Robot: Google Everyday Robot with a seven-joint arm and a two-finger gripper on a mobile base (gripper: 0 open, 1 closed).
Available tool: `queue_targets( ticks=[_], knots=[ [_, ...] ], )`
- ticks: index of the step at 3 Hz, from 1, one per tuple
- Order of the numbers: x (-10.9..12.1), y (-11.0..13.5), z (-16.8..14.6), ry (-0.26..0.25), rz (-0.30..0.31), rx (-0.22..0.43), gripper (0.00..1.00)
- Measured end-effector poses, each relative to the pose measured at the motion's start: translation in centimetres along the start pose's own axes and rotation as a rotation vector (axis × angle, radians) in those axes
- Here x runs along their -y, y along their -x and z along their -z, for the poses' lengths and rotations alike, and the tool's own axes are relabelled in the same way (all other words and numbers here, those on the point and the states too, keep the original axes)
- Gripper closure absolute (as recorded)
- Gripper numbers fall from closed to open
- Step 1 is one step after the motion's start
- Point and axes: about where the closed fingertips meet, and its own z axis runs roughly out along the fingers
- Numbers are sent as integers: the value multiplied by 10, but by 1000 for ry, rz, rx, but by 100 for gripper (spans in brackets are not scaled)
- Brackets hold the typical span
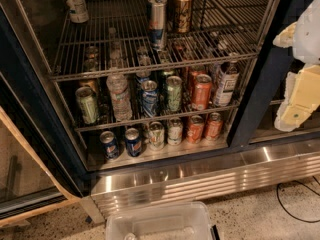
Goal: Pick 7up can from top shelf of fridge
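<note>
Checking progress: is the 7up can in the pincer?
No, the 7up can stands back left on the top shelf; the pincer hangs at the view's right edge.

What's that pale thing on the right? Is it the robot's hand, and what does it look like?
Yes, that is its tool, at the view's right edge beside the dark frame of the fridge: blocky cream-yellow pieces with rounded corners under a white casing. No cables show on it.

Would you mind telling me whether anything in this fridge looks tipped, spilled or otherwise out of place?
Nothing stands out. The 7up can stands upright at the back left of the top shelf, and no spill shows. The hand is at the right edge, outside the fridge.
</note>
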Motion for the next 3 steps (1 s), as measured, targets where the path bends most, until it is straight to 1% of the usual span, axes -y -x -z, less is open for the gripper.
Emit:
queue_targets(
  ticks=[1,2,3],
  knots=[
    [0,0,0,0,0,0,0],
    [10,12,-7,-50,-36,59,0],
    [23,27,-18,-111,-83,137,0]
  ],
)
